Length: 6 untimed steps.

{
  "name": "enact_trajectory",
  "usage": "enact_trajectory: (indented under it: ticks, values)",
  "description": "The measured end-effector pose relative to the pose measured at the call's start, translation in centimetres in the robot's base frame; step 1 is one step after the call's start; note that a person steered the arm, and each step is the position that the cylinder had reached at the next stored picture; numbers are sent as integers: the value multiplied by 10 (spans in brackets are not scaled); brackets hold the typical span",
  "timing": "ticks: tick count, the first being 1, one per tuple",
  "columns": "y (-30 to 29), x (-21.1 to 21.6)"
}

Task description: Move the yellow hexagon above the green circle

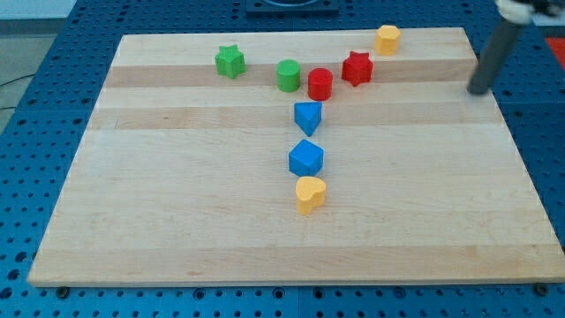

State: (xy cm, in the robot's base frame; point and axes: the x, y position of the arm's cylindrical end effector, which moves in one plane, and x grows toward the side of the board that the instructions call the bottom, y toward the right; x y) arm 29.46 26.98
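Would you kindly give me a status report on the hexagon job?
My tip at view's right edge, clear of all blocks. Yellow hexagon at top, right of green circle. Red star, red cylinder between them.

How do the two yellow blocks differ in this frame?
The yellow hexagon sits at the board's top edge, right of the red star; the yellow heart lies lower, just below the blue blocks. The hexagon has flat sides, the heart a notched lobe. My tip is nearer the hexagon. Both are yellow and untouched.
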Motion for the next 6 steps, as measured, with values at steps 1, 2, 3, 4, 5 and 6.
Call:
enact_trajectory:
  ticks: [1,2,3,4,5,6]
  values:
    - [-9,-103]
    - [-92,-67]
    - [-114,-16]
    - [-136,-36]
    - [-184,-59]
    - [-272,-57]
